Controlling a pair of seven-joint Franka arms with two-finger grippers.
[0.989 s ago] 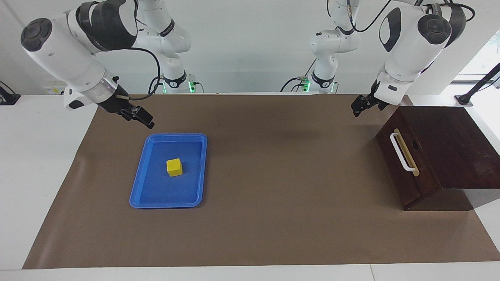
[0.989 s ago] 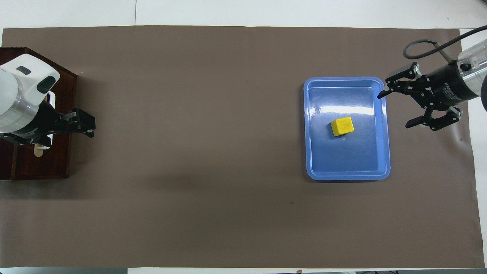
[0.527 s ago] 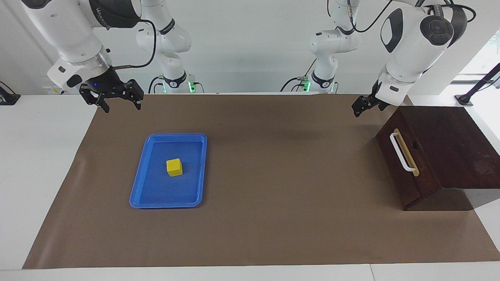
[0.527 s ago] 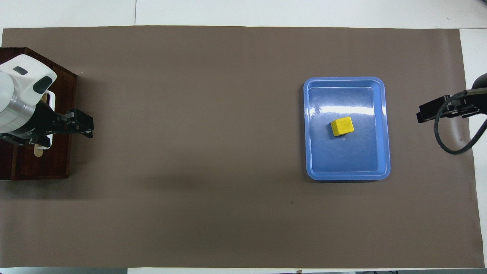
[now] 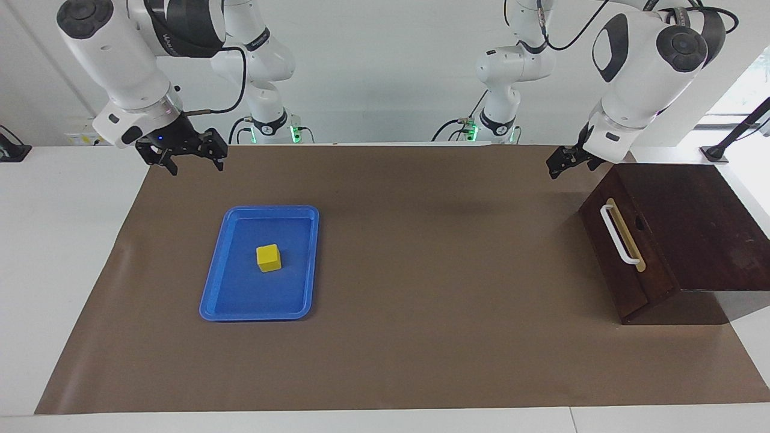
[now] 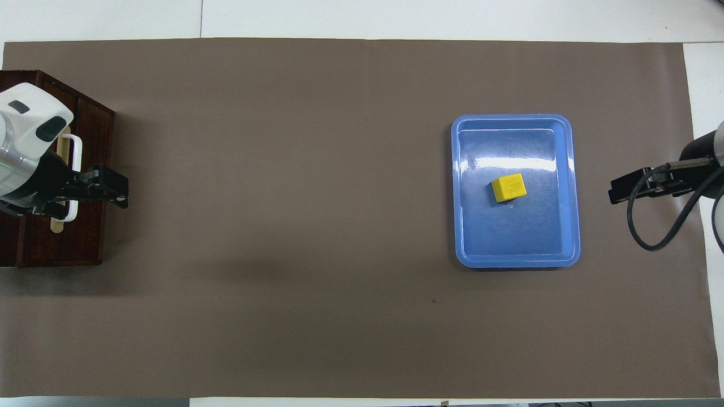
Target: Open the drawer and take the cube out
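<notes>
The yellow cube (image 5: pixel 269 257) lies in the blue tray (image 5: pixel 212 299), toward the right arm's end of the table; it also shows in the overhead view (image 6: pixel 508 187). The drawer (image 5: pixel 619 249) of the dark wooden box is shut, and its white bar handle (image 5: pixel 618 234) is free. My right gripper (image 5: pixel 195 167) is open and empty, up in the air over the mat beside the tray. My left gripper (image 5: pixel 556 168) is empty and hangs over the mat beside the box corner, apart from the handle.
The brown mat (image 5: pixel 433 337) covers most of the white table. The box (image 6: pixel 56 249) stands at the left arm's end. The tray (image 6: pixel 517 260) holds only the cube.
My right gripper has drawn back from the tray's edge and turned to point down. My left gripper has edged slightly toward the box. Cube and drawer have not moved.
</notes>
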